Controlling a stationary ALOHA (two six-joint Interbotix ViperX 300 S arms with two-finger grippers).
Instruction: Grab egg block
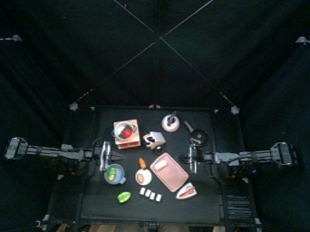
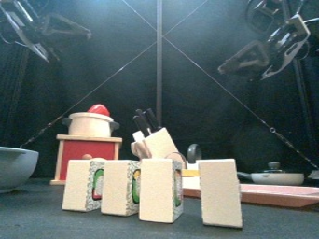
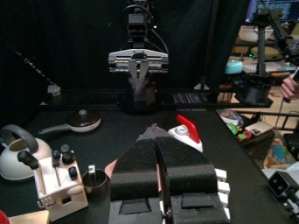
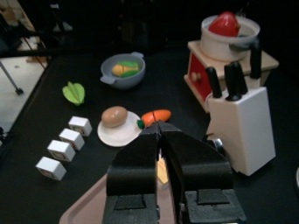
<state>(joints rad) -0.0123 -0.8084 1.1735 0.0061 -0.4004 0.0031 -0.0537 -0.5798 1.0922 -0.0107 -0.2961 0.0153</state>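
Several small white blocks (image 1: 151, 194) stand in a row near the table's front edge. In the front view (image 2: 162, 189) they are near and large, some with green and orange side faces, one plain white (image 2: 219, 192). I cannot tell which is the egg block. They also show in the right wrist view (image 4: 66, 144). My left gripper (image 1: 108, 155) (image 3: 158, 129) is shut and empty, held above the table's left side. My right gripper (image 1: 194, 159) (image 4: 162, 129) is shut and empty, above the pink cutting board (image 1: 169, 171). Both are well above and behind the blocks.
A red toy stove with a pot (image 1: 125, 131), knife block (image 1: 154, 139), kettle (image 1: 172, 120) and pan (image 1: 198, 136) stand at the back. A grey bowl (image 1: 115, 174), a plate with an egg and carrot (image 4: 117, 131) and a green leaf (image 1: 123, 196) lie nearer the front.
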